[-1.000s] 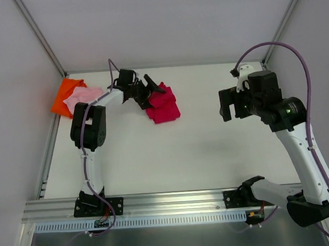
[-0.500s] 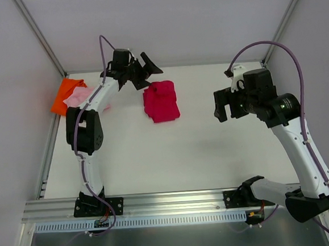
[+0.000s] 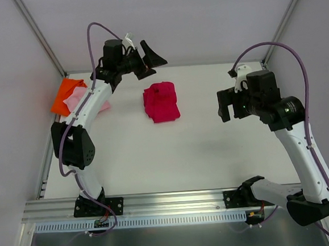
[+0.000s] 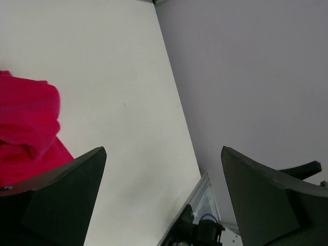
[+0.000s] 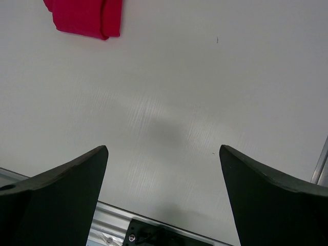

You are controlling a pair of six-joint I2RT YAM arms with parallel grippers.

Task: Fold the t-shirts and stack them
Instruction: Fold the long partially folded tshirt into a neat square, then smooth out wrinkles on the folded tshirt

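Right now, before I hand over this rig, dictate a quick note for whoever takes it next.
Left claw: open, empty, raised beyond the crimson shirt.
Right claw: open, empty, hovering over the table at right.
Done: crimson shirt lies folded mid-table, alone. Pink shirt sits on orange shirt in the far left corner.
To do: move crimson onto that stack.

Three t-shirts are counted on the one worktop (image 3: 201, 148): one crimson t-shirt (image 3: 161, 102), one pink t-shirt (image 3: 81, 95) and one orange t-shirt (image 3: 65, 91) (the last two are seen touching). Two arms are counted, the left arm (image 3: 91, 103) and the right arm (image 3: 296, 141), each fitted with one pair of jaws.
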